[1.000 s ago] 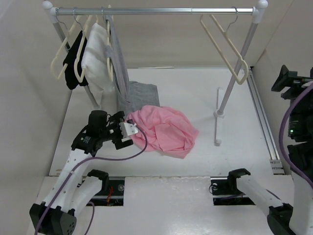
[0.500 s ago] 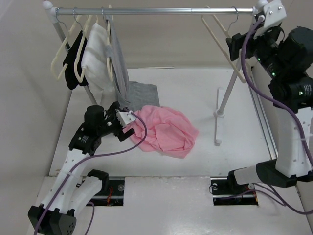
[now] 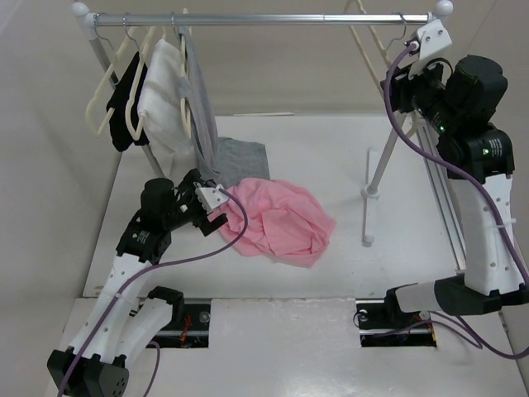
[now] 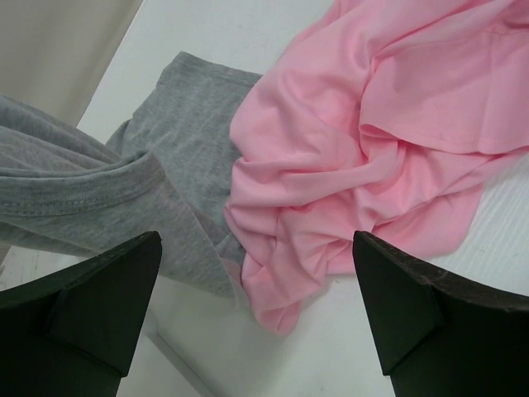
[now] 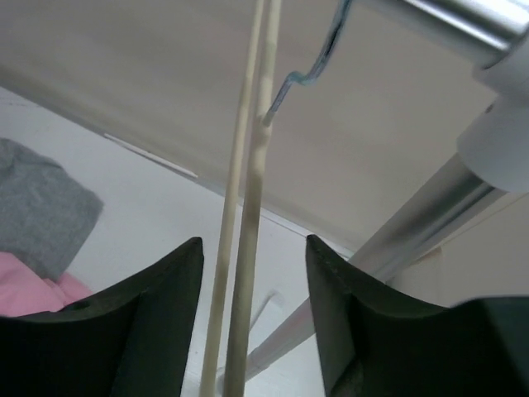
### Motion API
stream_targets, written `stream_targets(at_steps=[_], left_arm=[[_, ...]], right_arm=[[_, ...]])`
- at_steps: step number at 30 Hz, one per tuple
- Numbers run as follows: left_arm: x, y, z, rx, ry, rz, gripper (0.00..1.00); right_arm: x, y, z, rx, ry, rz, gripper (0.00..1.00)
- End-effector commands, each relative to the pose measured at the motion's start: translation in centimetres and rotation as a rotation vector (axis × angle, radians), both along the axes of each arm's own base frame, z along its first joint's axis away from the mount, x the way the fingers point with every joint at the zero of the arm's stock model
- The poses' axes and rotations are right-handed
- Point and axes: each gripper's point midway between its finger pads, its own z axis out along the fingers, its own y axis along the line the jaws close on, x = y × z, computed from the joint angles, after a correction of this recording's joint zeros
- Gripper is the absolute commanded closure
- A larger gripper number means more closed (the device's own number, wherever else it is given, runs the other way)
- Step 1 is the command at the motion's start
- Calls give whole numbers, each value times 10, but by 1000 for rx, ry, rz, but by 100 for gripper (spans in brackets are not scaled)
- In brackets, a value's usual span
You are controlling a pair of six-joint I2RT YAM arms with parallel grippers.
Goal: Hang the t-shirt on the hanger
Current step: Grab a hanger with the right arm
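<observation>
The pink t-shirt [image 3: 278,217] lies crumpled on the white table; in the left wrist view the t-shirt [image 4: 372,124] fills the upper right. My left gripper [image 3: 215,203] hovers at its left edge, open and empty; the left gripper [image 4: 254,248] straddles the shirt's lower corner without touching it. The cream hanger [image 3: 372,48] hangs by its metal hook [image 5: 318,62] at the right end of the rail. My right gripper [image 3: 395,81] is raised to it. The right gripper [image 5: 254,244] stands open around the hanger's two thin bars [image 5: 248,207], with a gap on each side.
A silver rail [image 3: 264,17] spans the back on white posts [image 3: 382,157]. Black, white and grey clothes [image 3: 161,95] hang on cream hangers at its left end. The grey garment [image 4: 173,141] drapes down onto the table beside the shirt. Walls close in on both sides.
My right arm swung in from the far right edge to the rail's right end and brought its jaws around the hanger, narrowing them. The left gripper rose slightly.
</observation>
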Motion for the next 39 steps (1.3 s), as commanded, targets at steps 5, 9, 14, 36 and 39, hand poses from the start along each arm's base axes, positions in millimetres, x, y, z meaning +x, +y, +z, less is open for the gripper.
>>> stream_targets(at_steps=[5,9,14,36,39], left_arm=[[5,-4,12,-46,-46,8,1],[6,-5,9,-50,-31,12,1],[6,-5,9,-50,-31,12,8],[-15,-52,-81,63,281,-107,34],[-12,-65,-82,77,301,-137,23]], right_arm=[[-1,-2,18,18,-95,-1,69],[-10,1,31,30,-159,25,90],[-17,0,40,40,-211,25,100],[-54,67,-51,-13,-105,271,100],[-62,76,-74,-5,-59,315,100]])
